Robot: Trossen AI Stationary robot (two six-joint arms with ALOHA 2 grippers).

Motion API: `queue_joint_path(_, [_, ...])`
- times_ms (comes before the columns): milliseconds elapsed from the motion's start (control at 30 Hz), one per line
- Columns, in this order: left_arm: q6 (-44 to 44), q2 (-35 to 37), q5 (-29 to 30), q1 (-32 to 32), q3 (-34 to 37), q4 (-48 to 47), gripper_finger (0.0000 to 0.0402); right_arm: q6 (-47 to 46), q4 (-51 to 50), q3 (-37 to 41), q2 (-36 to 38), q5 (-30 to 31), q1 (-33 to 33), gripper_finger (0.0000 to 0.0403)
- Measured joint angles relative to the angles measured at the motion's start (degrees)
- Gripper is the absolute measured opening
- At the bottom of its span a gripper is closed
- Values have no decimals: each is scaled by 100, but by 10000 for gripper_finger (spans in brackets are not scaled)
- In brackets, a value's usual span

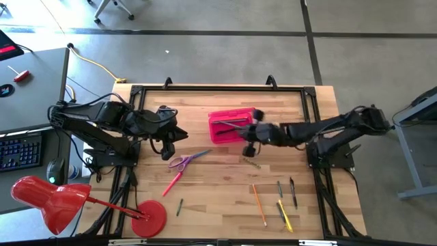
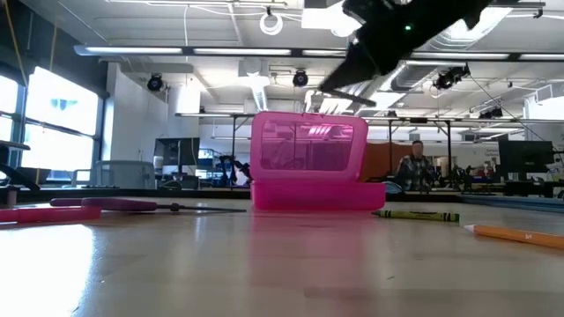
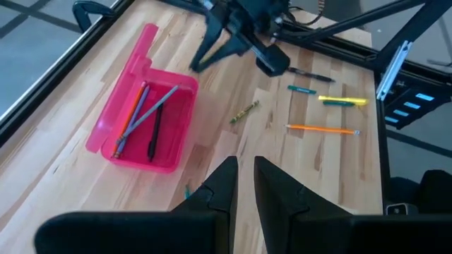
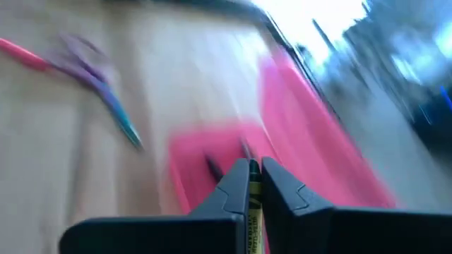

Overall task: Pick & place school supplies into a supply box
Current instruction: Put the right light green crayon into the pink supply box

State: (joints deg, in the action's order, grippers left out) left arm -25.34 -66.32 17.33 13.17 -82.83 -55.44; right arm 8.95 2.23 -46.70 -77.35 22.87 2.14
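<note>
The pink supply box (image 1: 229, 128) stands open at the table's far middle, its lid (image 2: 308, 145) upright; an orange pencil, a grey pen and a black pen (image 3: 152, 130) lie inside. My right gripper (image 4: 254, 166) hovers above the box (image 4: 212, 152), shut on a thin yellow-green stick. It also shows from the side in the low view (image 2: 339, 84). My left gripper (image 3: 244, 166) waits to the box's left, open by a narrow gap, touching nothing. Purple scissors (image 1: 186, 160), a pink pen (image 1: 172, 183), a green crayon (image 1: 250, 162) and other pens lie flat on the table. My right gripper pinches a yellow-green printed stick (image 4: 254, 208) between its two fingers. The stick lies along the fingers, which slant down over the open box. It is lifted clear of the table; which end is held is hidden by the fingers.
An orange pencil (image 1: 259, 203), a yellow pen (image 1: 285, 215), two dark pens (image 1: 293, 193) and a dark pencil (image 1: 179, 206) lie toward the near edge. A red desk lamp (image 1: 51, 198) with its round base (image 1: 150, 217) sits at the near left corner. A black frame (image 1: 218, 87) borders the table.
</note>
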Motion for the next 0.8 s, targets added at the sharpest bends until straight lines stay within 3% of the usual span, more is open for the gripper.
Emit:
queue_joint_path(100, [0,0,-65,-2,0,1,81,525,644,-39,-442,-1135,-375,3])
queue_joint_path(200, [0,0,-274,0,0,0,81,522,939,-43,-1027,-1721,-727,3])
queue_joint_path(467, [0,0,-449,0,0,0,81,507,1856,-34,-2377,-2135,-1382,3])
queue_joint_path(633, [114,0,-448,-1,0,-2,81,551,2109,-39,-2498,-2347,-1504,5])
queue_joint_path(800, [152,0,-430,-1,0,-2,81,1159,2305,-41,-2368,-2323,-1504,3])
